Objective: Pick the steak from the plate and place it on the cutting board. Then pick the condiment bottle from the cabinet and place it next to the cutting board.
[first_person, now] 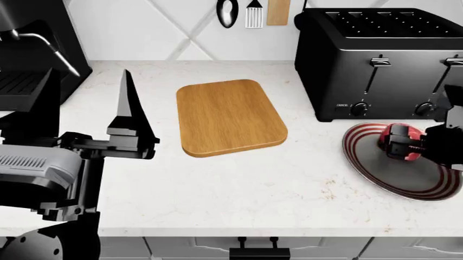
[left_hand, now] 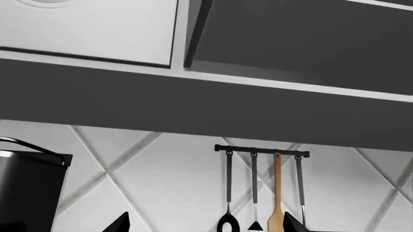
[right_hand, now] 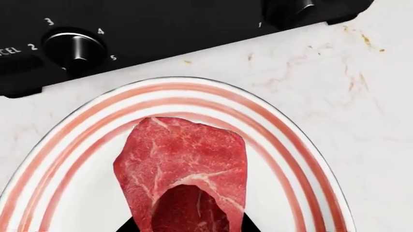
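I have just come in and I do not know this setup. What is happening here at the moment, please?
A two-armed robot is working at a kitchen counter. Its right gripper is at the steak, which is over the striped plate beside the toaster; whether it grips the meat is not clear. The cutting board in the middle is bare, so the steak is not moved there yet. The left gripper is open and holds nothing, pointing toward the wall.

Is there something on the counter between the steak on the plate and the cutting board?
Nothing visible. The steak sits on the plate by the right gripper; only bare counter separates it from the cutting board.
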You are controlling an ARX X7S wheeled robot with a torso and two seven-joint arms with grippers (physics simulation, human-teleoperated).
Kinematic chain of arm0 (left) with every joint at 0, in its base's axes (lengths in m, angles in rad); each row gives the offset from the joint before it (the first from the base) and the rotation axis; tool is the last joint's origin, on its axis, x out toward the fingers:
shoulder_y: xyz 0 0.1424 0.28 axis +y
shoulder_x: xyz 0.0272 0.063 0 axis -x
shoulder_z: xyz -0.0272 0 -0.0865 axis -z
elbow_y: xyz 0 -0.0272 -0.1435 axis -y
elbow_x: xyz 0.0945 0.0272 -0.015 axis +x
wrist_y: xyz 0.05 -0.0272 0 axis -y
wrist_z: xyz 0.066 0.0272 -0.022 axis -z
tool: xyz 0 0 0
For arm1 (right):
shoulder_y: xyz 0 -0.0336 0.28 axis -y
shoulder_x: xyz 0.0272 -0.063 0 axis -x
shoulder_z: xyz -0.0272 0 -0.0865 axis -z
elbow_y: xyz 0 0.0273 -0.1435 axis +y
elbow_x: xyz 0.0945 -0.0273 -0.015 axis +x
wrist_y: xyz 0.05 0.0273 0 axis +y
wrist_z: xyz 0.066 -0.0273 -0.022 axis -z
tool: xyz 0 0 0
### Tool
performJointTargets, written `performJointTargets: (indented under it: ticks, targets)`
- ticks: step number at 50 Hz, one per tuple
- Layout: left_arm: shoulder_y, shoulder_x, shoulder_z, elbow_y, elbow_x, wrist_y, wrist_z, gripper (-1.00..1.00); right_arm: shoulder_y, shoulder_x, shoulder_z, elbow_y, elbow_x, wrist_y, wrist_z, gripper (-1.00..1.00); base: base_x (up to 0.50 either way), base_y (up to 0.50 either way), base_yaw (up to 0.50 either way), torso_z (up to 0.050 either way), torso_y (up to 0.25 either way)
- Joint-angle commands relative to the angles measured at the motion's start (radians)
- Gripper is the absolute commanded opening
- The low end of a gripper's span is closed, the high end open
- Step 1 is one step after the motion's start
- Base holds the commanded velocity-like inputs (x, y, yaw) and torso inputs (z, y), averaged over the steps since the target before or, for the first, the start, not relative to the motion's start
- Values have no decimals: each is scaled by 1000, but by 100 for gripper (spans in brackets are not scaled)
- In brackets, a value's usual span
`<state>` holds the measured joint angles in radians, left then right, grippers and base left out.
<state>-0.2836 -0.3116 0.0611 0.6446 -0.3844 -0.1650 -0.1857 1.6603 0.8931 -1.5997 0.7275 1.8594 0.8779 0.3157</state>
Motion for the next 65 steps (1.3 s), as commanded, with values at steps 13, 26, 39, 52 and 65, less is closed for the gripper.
performJointTargets:
  ticks: [13,26,39,52,65]
  targets:
    - [-3,-12,-1,7,-16,-8,-13,100,96,106,64,-254,-1,-16,81,-100,0,0,0,0,1]
    - [-4,-20,-14,19,-29,-13,-26,100,106,193,113,-588,25,-48,128,-100,0,0,0,0,0]
    - [-2,-27,-18,28,-41,-12,-31,100,123,31,100,-684,-41,-14,94,-100,0,0,0,0,0]
    - [-3,-33,-20,34,-56,-17,-36,100,122,-182,89,-588,-146,-40,-33,-100,0,0,0,0,1]
    - [-2,-41,-30,43,-76,-17,-41,100,77,-510,28,-189,-322,-132,-270,-100,0,0,0,0,0]
